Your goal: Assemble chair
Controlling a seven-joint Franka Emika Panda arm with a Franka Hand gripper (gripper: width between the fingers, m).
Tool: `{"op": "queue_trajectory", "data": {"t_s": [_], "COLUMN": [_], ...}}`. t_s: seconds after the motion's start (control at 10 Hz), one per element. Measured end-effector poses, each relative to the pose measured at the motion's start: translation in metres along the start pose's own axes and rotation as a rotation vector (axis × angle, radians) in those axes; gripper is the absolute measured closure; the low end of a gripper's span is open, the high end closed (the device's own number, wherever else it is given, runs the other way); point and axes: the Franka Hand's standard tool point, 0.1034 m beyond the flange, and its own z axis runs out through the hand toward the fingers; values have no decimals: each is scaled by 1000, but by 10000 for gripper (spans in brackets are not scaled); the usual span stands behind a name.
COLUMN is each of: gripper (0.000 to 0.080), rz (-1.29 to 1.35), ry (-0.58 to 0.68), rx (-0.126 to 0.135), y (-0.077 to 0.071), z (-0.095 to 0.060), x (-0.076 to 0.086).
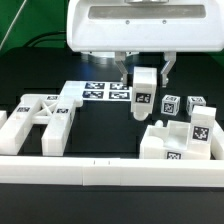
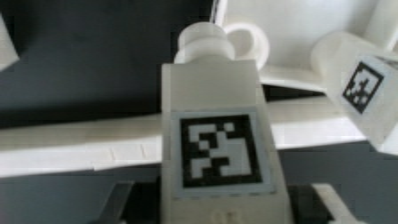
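chair post (image 1: pixel 143 97): glossy white is being shown, a black-and-white square tag being carried on one face
side frame (image 1: pixel 45 116): white is being shown, black-and-white square tags being carried on top
small cubes (image 1: pixel 170 103): white is being shown, black-and-white tags being carried
marker board (image 1: pixel 105 90): white is being shown under black-and-white square tags
table (image 1: pixel 103 133): black is being shown
border rail (image 1: pixel 110 178): white is being shown

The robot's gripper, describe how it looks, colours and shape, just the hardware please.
The gripper has two slim grey fingers under a broad, rounded white housing with a pale grey rectangular panel across its face. I can see no cables or markings on it. The wrist view shows only blurred dark grey bits of the fingers.
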Motion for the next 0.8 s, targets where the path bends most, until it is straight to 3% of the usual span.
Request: {"op": "queue_trajectory", "data": {"t_s": [0.2, 0.4, 0.8], "gripper": [512, 512, 512], "rz": [-4, -20, -27], "ry": [116, 280, 328], "rx": [-6, -4, 5], "y": [0, -9, -22], "z": [1, 0, 8], "x": [-1, 4, -4]}}
